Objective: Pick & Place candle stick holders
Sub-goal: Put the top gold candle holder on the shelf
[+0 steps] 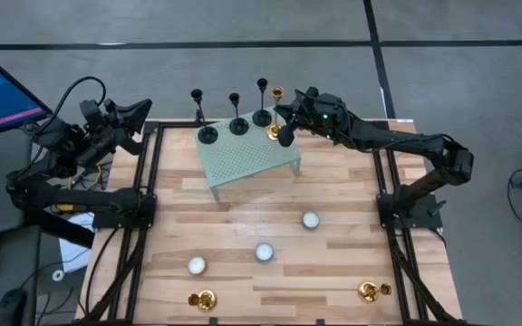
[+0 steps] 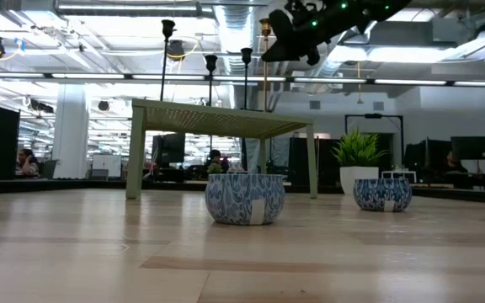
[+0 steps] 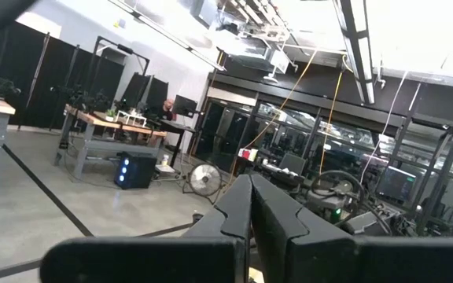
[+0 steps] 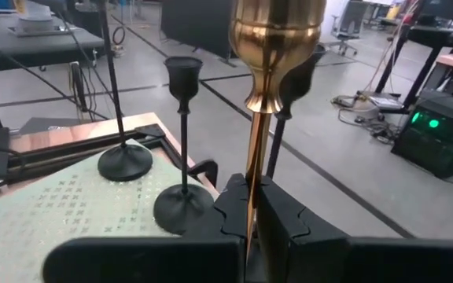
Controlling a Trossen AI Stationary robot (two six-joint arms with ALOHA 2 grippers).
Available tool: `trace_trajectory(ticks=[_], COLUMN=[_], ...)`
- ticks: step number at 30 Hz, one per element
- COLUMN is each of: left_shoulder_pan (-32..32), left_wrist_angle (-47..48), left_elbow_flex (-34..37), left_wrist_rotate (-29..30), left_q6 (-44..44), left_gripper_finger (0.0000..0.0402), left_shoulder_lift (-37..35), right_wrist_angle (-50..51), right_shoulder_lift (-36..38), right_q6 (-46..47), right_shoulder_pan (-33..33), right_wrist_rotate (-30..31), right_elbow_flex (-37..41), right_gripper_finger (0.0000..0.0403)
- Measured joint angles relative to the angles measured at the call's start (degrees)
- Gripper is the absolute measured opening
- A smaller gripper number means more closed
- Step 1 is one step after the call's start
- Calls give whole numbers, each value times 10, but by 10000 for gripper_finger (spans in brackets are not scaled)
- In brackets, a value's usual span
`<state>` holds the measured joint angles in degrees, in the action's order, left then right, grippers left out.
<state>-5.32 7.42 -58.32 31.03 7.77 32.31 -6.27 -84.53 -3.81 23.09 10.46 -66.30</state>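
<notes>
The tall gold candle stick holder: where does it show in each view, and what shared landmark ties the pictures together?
High view: tall gold candle stick holder at the green stand's far right corner, in the right gripper.
Low view: thin gold stem, top centre, above the stand.
Left wrist view: not in it.
Right wrist view: centre, stem clamped between the fingers.
Shared landmark: the black candle stick holders beside it.

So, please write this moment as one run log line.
right gripper: shut on tall gold holder, above green stand | black holders: three on stand | left gripper: shut, parked off table
</notes>
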Motion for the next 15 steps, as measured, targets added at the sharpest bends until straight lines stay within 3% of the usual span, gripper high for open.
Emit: trace_trajectory(ticks=[15], left_shoulder_pan=[0], left_wrist_angle=[0], left_elbow_flex=[0], left_wrist_rotate=[0], left_q6=[0], left_gripper_finger=[10], left_shoulder_lift=[0], right_wrist_angle=[8], right_shoulder_lift=[0], right_q6=[7], right_shoulder_pan=[7], right_wrist_rotate=[-1], right_elbow_flex=[-1], right_gripper_finger=[17])
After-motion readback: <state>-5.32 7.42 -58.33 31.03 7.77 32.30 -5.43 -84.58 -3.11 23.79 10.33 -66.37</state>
